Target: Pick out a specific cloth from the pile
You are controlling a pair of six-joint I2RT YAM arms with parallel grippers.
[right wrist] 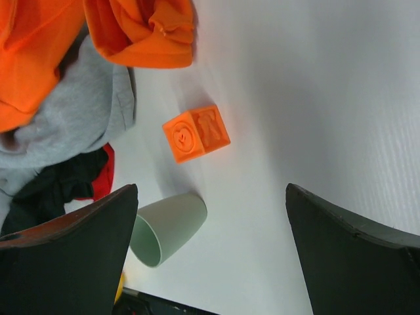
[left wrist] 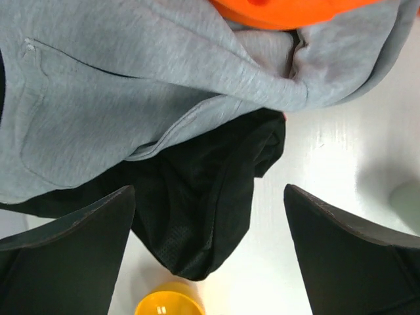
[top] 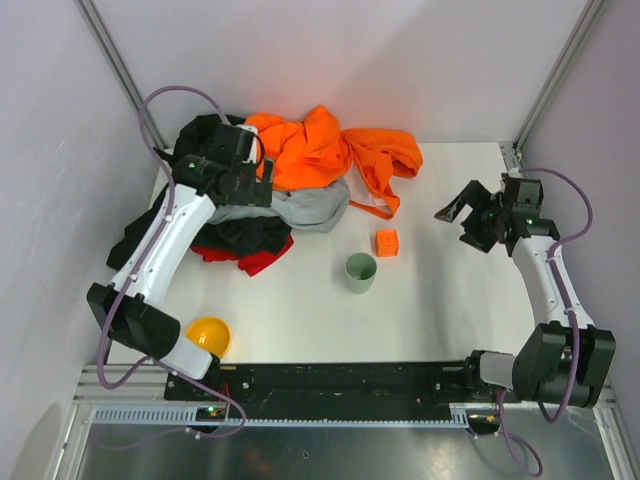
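surface (top: 440, 300): white, carries everything; the heap sits in the upper left of the top view.
pile (top: 305, 150): orange garments on top, a grey garment (top: 315, 208) below them, a black garment (top: 240, 235) at the lower edge.
cloth (top: 262, 262): bright red; only a narrow strip shows, at the pile's lower edge in the top view, poking out from under the black garment. The right wrist view catches the same red sliver at mid-left (right wrist: 107, 172).
handling: likely light, limp and compressible, and not fragile. It will probably drag the black fabric lying on it, and a shallow pinch may slip off.
where to hold: the exposed red edge, pinched deep enough to gather a fold while keeping clear of the black layer.
left tool (left wrist: 210, 190): jaws spread wide and holding nothing, hanging over the grey and black folds; no red shows between them.
right tool (right wrist: 211, 187): also wide open and empty, right of centre in the top view, well apart from the pile.
green cup (top: 360, 272): just right of the red strip.
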